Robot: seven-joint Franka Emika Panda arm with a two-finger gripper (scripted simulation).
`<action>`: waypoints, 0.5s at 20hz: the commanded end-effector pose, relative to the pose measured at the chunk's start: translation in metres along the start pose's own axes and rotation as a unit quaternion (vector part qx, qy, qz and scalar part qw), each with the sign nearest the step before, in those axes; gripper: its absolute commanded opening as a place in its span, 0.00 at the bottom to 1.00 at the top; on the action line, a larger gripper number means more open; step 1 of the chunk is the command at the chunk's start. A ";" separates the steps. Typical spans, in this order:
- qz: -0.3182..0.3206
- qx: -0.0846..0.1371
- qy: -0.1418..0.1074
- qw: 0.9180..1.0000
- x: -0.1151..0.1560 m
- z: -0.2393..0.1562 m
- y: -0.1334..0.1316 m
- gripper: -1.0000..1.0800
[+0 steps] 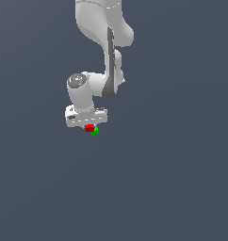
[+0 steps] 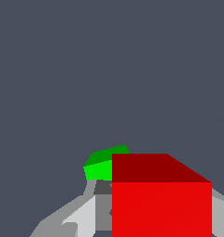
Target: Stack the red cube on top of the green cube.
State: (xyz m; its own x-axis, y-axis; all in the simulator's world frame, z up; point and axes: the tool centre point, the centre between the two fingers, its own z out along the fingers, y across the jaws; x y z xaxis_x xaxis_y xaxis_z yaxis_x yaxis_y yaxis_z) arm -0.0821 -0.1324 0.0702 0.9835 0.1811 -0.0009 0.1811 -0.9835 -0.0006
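Presently, item one: the desk (image 1: pixel 182 188), a plain slate-grey surface filling both views, bare of markings.

Item two: the white Panda arm (image 1: pixel 104 28), entering from twelve o'clock in the exterior view and bent down to a wrist near the centre, with the gripper (image 1: pixel 91 126) pointed at the desk.

Item three: the red cube (image 1: pixel 89 127), seated directly under the gripper body. In the wrist view it (image 2: pixel 161 203) loomed large between pale finger parts on either side; the jaws appeared narrow and closed upon it, so it was judged held.

Item four: the green cube (image 1: pixel 94 132), at roughly five o'clock from the red one in the exterior view, the two touching or nearly so in that picture. In the wrist view it (image 2: pixel 104 162) showed only as a corner peeping from behind the red cube, farther from the lens.

Progress, as a judgement: the pick looked done and the carry nearly so, the red cube standing over or just beside the green. Whether it already rested on the green cube could not be told. Remaining: final alignment, setting down, release, withdrawal.
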 end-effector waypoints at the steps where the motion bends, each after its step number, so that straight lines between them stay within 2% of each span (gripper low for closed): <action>1: 0.000 0.000 0.001 1.000 -0.005 0.004 -0.009 0.00; 7: 0.000 0.000 0.001 1.000 -0.009 0.008 -0.019 0.00; 8: 0.000 0.000 0.001 1.000 -0.009 0.008 -0.019 0.96; 10: 0.000 0.000 0.001 1.000 -0.009 0.008 -0.019 0.96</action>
State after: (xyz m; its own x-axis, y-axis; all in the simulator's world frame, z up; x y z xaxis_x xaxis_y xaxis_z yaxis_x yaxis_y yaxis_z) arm -0.0939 -0.1157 0.0621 0.9835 0.1810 -0.0003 0.1810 -0.9835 -0.0003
